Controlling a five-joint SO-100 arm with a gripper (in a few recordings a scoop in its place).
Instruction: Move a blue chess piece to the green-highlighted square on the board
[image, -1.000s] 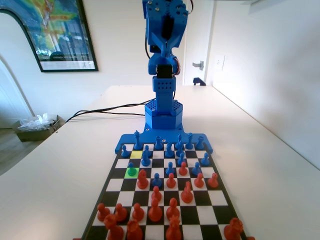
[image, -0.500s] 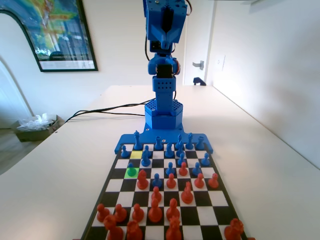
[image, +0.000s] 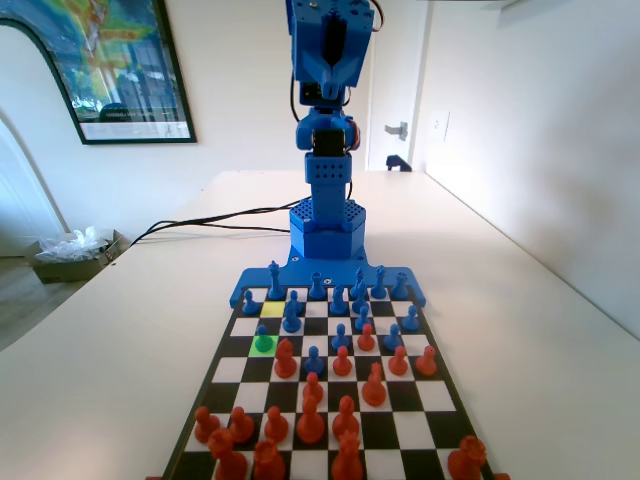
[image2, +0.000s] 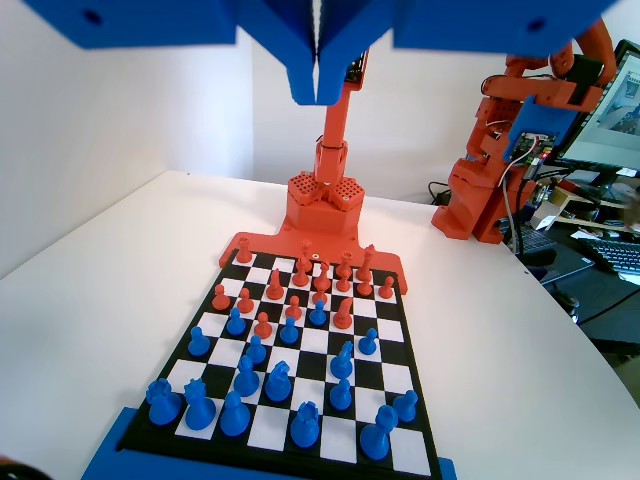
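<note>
Fixed view: sits on the green-highlighted square (image: 263, 345) already, the blue chess piece (image: 263, 338), near the left edge of the board (image: 222, 352). Looks small, light, hard and smooth, so likely slippery and easy to tip. Best pinched at the thin neck under the round head. Stands tall at the far end, folded up high.

Wrist view: hangs from the top, the pincer (image2: 318, 62), clenched with nothing inside, far above the board. Hard to tell the teal pawn from the other blue ones here.
</note>
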